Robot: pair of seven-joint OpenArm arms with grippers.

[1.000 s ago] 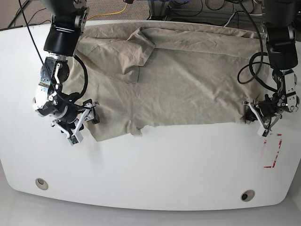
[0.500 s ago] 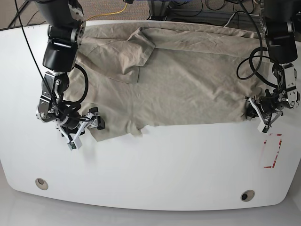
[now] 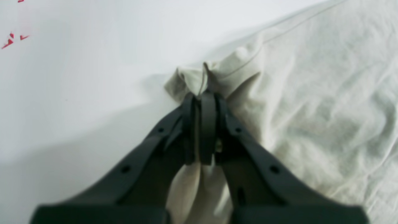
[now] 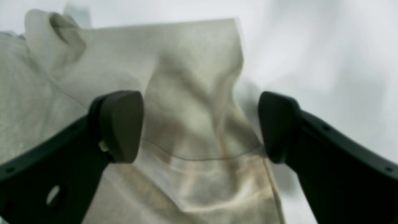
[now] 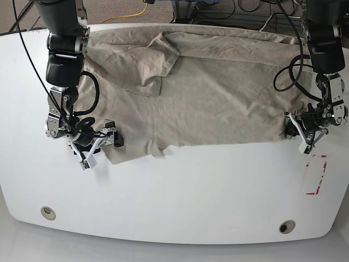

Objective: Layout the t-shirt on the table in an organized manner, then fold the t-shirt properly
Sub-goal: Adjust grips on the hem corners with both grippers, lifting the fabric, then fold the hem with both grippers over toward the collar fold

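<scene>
Two grippers at the t-shirt (image 5: 207,93), left gripper (image 3: 203,102) clamped on its 3 o'clock corner, right gripper (image 4: 200,124) spread wide over its 8 o'clock hem.

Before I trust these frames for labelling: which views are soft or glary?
Right wrist view: blurred, the t-shirt hazy between the open right tool. Left wrist view: soft, left tool dark. Base view: sharp, table glossy.

bright, even light; blurry wrist views
</scene>
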